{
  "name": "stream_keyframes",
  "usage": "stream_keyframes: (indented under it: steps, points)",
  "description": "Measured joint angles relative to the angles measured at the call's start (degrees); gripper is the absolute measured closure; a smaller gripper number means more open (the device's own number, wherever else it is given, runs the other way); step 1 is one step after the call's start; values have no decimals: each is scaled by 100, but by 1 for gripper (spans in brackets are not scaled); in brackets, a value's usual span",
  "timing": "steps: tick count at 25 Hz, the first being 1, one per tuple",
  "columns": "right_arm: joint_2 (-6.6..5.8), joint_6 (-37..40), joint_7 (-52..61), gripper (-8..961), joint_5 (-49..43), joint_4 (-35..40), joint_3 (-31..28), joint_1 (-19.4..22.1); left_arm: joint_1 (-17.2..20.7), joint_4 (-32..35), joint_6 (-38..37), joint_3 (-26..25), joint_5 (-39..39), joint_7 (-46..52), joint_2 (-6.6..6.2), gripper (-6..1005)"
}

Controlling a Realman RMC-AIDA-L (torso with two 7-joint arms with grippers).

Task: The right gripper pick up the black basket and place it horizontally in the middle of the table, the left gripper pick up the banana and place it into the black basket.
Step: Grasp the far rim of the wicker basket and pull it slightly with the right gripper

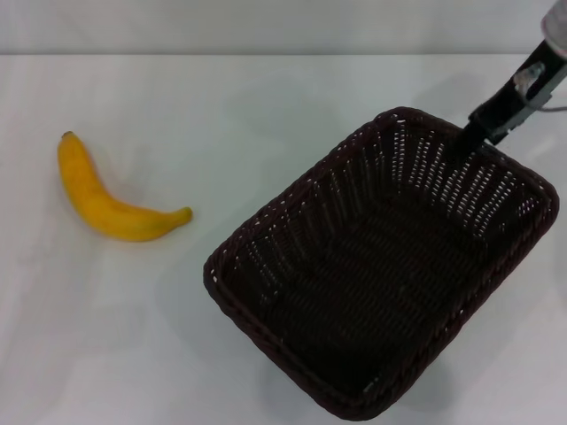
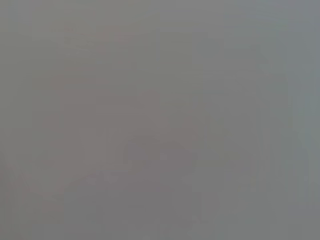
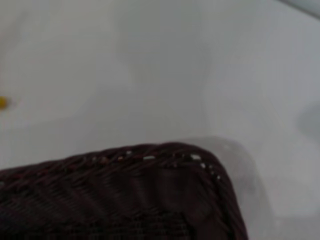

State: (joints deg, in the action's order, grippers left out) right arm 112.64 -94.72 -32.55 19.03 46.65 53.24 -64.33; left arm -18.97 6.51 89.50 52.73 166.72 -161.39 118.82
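Observation:
The black basket (image 1: 381, 266) lies skewed on the right half of the white table (image 1: 266, 106), with one corner pointing toward the far edge. My right gripper (image 1: 471, 135) comes in from the upper right and is shut on the basket's far rim. In the right wrist view a basket corner (image 3: 150, 190) fills the lower part of the picture, with a speck of the banana (image 3: 2, 102) at the edge. The yellow banana (image 1: 102, 197) lies alone on the left of the table, well apart from the basket. My left gripper is out of view, and its wrist view shows only plain grey.
The table's far edge meets a pale wall (image 1: 266, 27) at the back. Bare white tabletop lies between the banana and the basket.

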Motion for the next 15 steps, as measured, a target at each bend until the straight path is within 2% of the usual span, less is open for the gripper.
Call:
stream_keyframes:
  steps: [6, 15]
  points:
    - [79, 297, -6, 177, -88, -509, 425, -123, -10, 0, -4, 0, 0, -11, 0, 164]
    - [171, 367, 61, 200, -251, -705, 462, -238, -28, 18, -15, 0, 0, -20, -32, 170]
